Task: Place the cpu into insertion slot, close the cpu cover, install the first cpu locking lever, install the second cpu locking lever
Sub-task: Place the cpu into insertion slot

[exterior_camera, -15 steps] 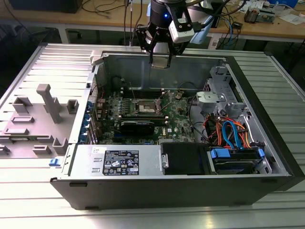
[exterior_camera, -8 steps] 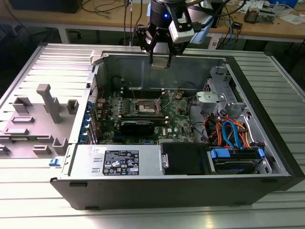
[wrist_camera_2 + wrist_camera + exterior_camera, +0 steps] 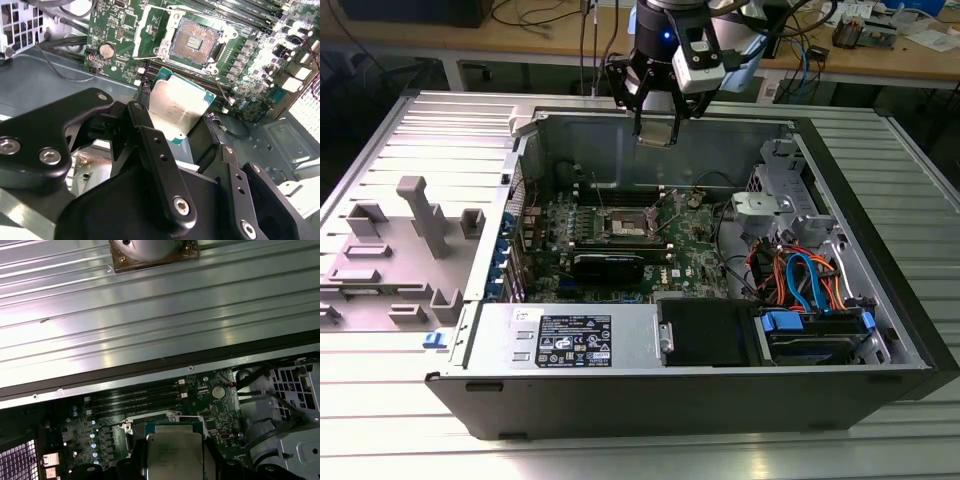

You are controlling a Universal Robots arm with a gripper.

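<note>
My gripper (image 3: 655,130) hangs over the back wall of the open computer case and is shut on the cpu (image 3: 175,105), a small square chip with a silvery top and a green rim. The chip sits flat between the two black fingers (image 3: 150,145) and also appears in the first wrist view as the cpu (image 3: 175,455). Below and ahead lies the insertion slot (image 3: 195,42), its gold contact field bare. The cpu cover (image 3: 141,30), a thin silver frame, is swung open beside the slot. In the exterior view the slot (image 3: 625,228) is mid-motherboard, nearer the front than the gripper.
The green motherboard (image 3: 690,240) carries memory slots (image 3: 135,400) behind the socket and a long black module in front. Orange and blue cables (image 3: 800,280) and a drive cage (image 3: 780,195) crowd the exterior view's right. Grey fixtures (image 3: 420,215) stand on the ribbed table.
</note>
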